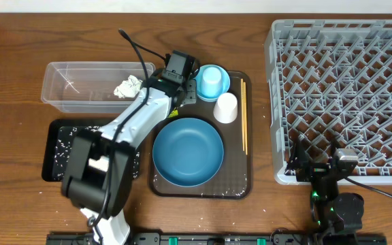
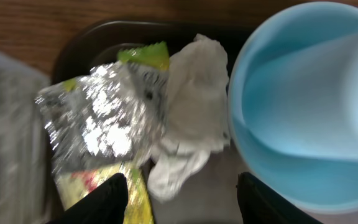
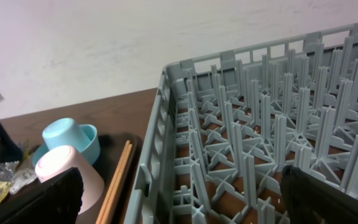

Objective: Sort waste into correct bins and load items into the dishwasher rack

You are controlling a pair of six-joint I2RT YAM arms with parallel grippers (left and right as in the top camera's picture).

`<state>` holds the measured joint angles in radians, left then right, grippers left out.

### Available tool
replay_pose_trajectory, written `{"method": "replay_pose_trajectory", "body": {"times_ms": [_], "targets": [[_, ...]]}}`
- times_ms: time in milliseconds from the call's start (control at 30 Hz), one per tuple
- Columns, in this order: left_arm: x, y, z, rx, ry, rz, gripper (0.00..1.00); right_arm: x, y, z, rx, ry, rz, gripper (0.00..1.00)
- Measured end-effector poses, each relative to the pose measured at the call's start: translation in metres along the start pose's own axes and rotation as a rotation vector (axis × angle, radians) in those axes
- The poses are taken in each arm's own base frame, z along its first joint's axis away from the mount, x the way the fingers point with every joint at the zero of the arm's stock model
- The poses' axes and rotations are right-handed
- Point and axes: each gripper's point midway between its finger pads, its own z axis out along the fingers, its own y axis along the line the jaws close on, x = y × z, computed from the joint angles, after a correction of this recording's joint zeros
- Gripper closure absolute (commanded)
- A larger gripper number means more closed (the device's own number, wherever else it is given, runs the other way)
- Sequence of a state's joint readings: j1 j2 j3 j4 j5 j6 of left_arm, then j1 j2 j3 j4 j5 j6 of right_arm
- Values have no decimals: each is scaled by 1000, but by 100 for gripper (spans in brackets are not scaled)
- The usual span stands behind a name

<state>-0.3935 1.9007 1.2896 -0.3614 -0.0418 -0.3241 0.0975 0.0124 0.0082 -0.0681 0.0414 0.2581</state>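
left gripper: part open, poised over wrapper and tissue | both lying on brown tray, mid-counter toward back edge, just beside small bowl | right gripper: spread, at rack front rim, near counter's front-right corner | tub: back-left, holding second tissue

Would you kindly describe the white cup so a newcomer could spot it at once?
Find the big grey rack on the right; the brown tray lies just left of it. On that tray the white cup stands upside down beside the chopsticks, beyond the large blue bowl: the only white vessel there.
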Motion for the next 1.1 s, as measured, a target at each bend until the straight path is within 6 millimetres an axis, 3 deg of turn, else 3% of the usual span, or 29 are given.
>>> {"method": "replay_pose_trajectory", "body": {"times_ms": [133, 433, 767, 1000, 1100], "targets": [[-1, 3, 16, -26, -16, 6, 41, 0, 0, 0, 0, 0, 0, 1], [-11, 25, 17, -120, -57, -9, 41, 0, 0, 0, 0, 0, 0, 1], [-11, 27, 37, -128, -71, -14, 42, 0, 0, 0, 0, 0, 0, 1], [-12, 28, 41, -133, -79, -16, 77, 0, 0, 0, 0, 0, 0, 1], [-11, 26, 41, -122, -73, -14, 88, 0, 0, 0, 0, 0, 0, 1]]}}
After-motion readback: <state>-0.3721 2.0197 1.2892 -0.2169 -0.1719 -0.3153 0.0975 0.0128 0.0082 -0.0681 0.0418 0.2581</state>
